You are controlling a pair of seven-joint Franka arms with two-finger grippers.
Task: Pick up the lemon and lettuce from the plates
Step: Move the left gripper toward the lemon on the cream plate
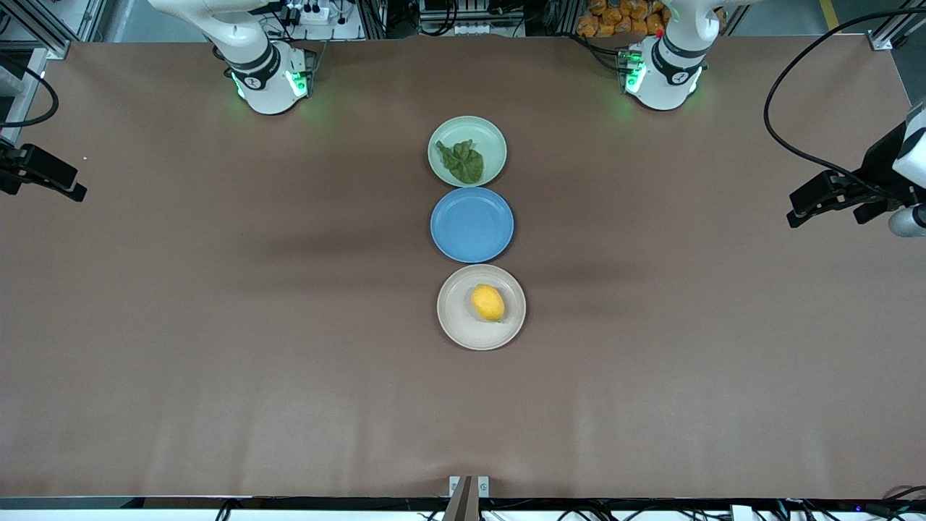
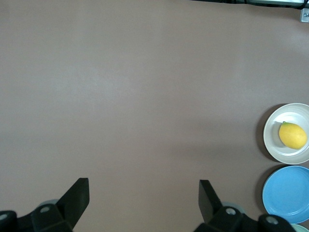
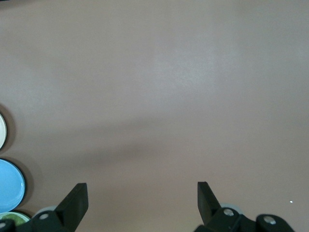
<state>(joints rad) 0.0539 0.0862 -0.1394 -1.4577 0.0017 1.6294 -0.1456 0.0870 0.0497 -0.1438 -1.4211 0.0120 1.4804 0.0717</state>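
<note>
1. Three round plates sit in a row down the middle of the table (image 1: 217,325), each one just beside the next.
2. The mint green plate (image 1: 486,134) is closest to the robots' edge of the table. The lettuce (image 1: 461,161) lies in it, dark green and wrinkly.
3. The blue plate (image 1: 472,224) is in the middle of the row, with nothing in it.
4. The cream plate (image 1: 457,318) is nearest the front camera's edge. The lemon (image 1: 488,302) lies in it, bright yellow.
5. Wide bare brown table lies between the plates and each end, and between the cream plate and the front camera's edge.
6. The left gripper (image 2: 144,195) waits up in the air over the left arm's end of the table. Its two fingers (image 2: 77,195) are spread wide and hold nothing.
7. The right gripper (image 3: 142,198) waits over the right arm's end. Its fingers (image 3: 76,199) are spread wide too, with nothing between them.
</note>
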